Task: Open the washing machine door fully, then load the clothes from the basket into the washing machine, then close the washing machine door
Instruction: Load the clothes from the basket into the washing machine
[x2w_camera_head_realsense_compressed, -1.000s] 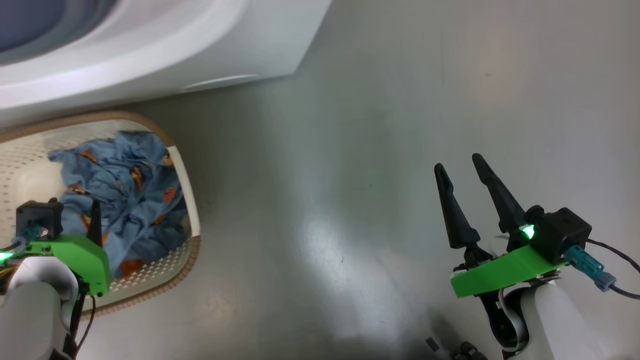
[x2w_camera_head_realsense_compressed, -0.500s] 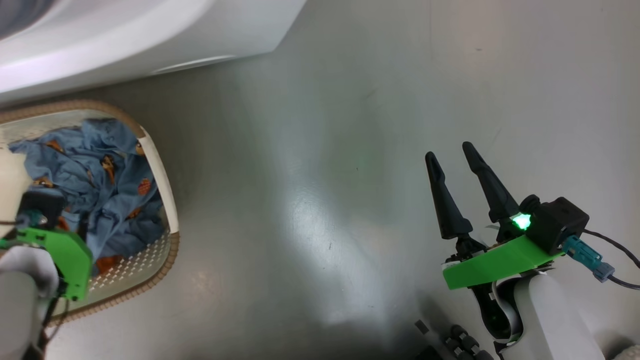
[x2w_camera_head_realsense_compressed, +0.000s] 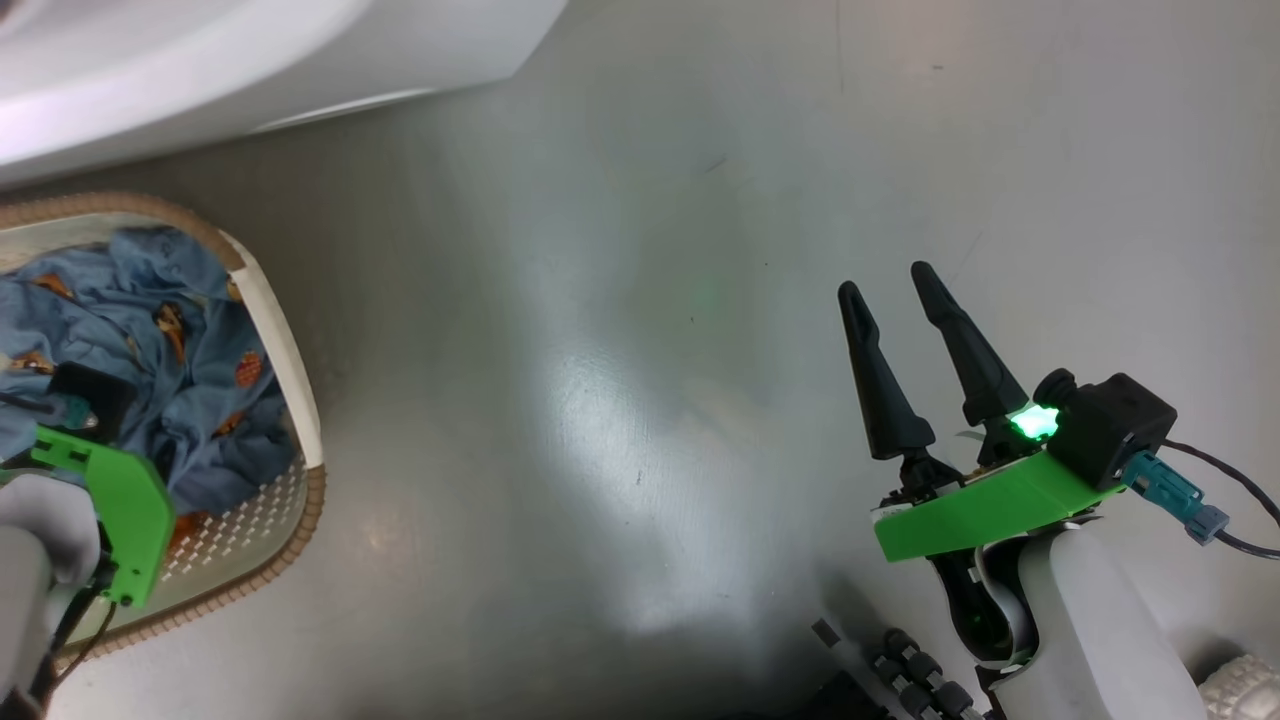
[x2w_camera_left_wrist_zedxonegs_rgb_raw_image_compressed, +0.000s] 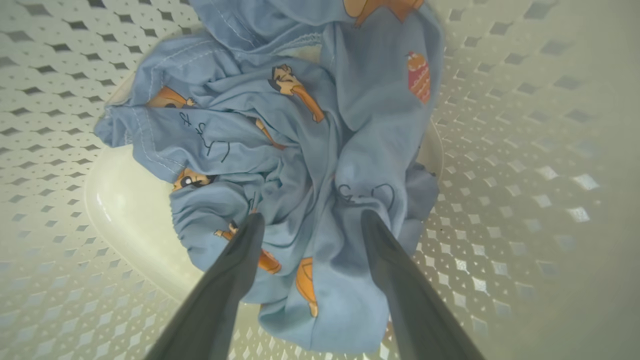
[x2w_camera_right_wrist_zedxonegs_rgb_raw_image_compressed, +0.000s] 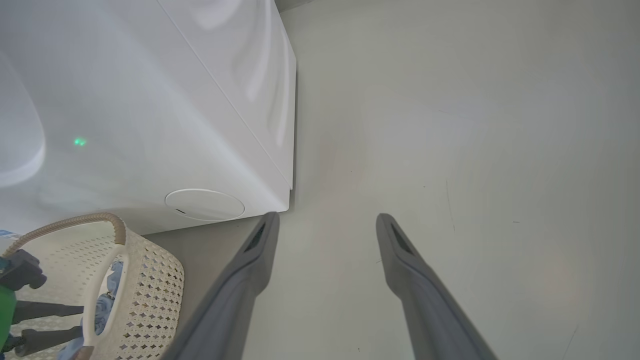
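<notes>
The cream perforated basket (x2w_camera_head_realsense_compressed: 296, 380) stands on the floor at the left, just before the white washing machine (x2w_camera_head_realsense_compressed: 200, 60). Crumpled light blue clothes (x2w_camera_head_realsense_compressed: 180, 330) with orange figures lie in it. My left gripper (x2w_camera_left_wrist_zedxonegs_rgb_raw_image_compressed: 310, 217) reaches down into the basket, open, its fingertips (x2w_camera_left_wrist_zedxonegs_rgb_raw_image_compressed: 252, 225) still above the clothes (x2w_camera_left_wrist_zedxonegs_rgb_raw_image_compressed: 300, 150) with nothing between them. My right gripper (x2w_camera_head_realsense_compressed: 885, 280) hangs open over bare floor at the right, holding nothing; the right wrist view has it (x2w_camera_right_wrist_zedxonegs_rgb_raw_image_compressed: 325, 220) just off the machine's front corner. The washing machine door is out of view.
A round white cover (x2w_camera_right_wrist_zedxonegs_rgb_raw_image_compressed: 205, 204) sits low on the washing machine's front (x2w_camera_right_wrist_zedxonegs_rgb_raw_image_compressed: 150, 100), just above the basket (x2w_camera_right_wrist_zedxonegs_rgb_raw_image_compressed: 150, 280). Grey glossy floor (x2w_camera_head_realsense_compressed: 640, 300) spreads wide between the basket and my right arm. Part of my wheeled base (x2w_camera_head_realsense_compressed: 900, 670) shows at the bottom right.
The head camera has swung right, so basket and machine slid left in the picture. My left gripper has dipped deeper into the basket. The right gripper stays open, holding its place.
</notes>
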